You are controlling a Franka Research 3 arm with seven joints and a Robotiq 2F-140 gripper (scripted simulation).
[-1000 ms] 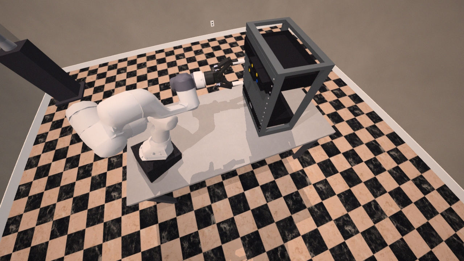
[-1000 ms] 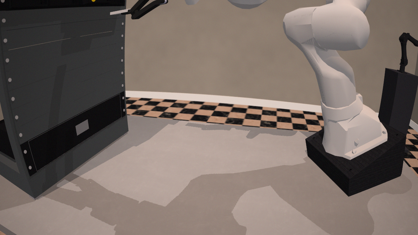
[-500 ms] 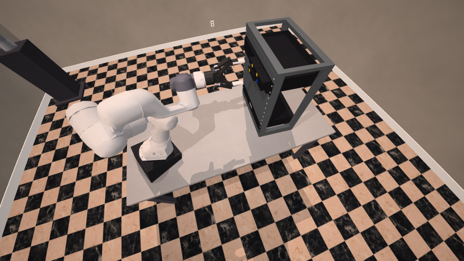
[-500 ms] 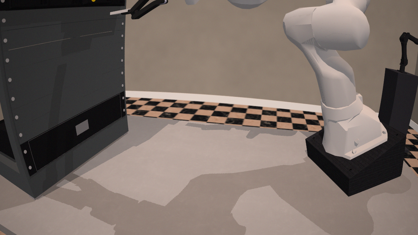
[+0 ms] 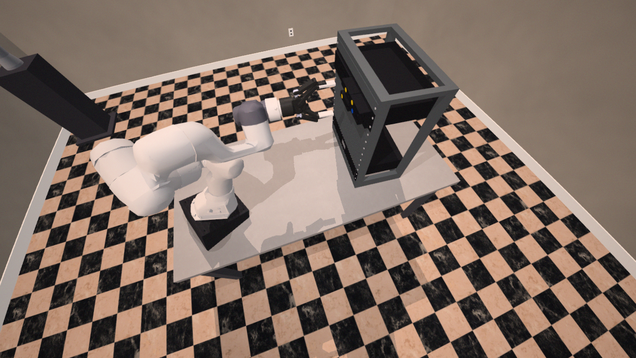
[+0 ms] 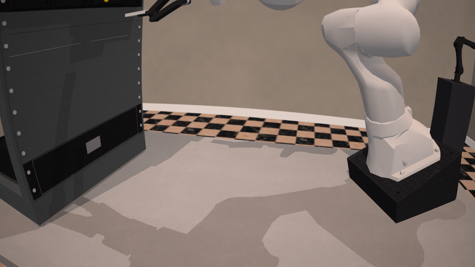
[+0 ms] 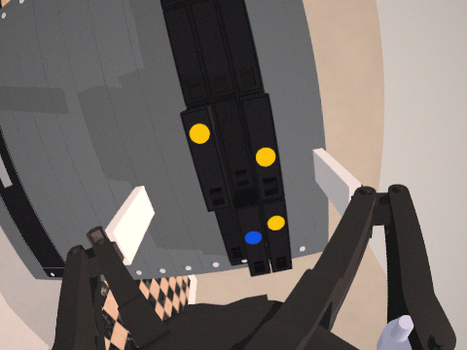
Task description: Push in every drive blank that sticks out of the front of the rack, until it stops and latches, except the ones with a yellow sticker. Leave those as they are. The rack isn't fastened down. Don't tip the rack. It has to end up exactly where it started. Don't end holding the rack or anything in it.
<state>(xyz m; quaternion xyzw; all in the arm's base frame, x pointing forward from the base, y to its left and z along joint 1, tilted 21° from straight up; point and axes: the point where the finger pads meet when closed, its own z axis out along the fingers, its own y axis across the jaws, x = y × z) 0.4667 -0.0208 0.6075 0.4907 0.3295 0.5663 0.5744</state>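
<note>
Facing the upper front of the rack [image 5: 402, 91] on the table [image 5: 311, 209], the gripper [image 7: 236, 214] hangs with fingers spread wide, holding nothing. Three drive blanks wear yellow stickers [image 7: 198, 134]; the blue-dotted blank [image 7: 253, 237] looks like the target. The approach appears under way; next should come a gentle, straight push that leaves the unfastened rack unmoved.

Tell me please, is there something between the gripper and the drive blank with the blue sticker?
Nothing visible stands between them. In the wrist view the open, empty gripper faces the rack front, and the blue-sticker blank lies in the gap between its fingers. Yellow-sticker blanks sit right beside it.
</note>
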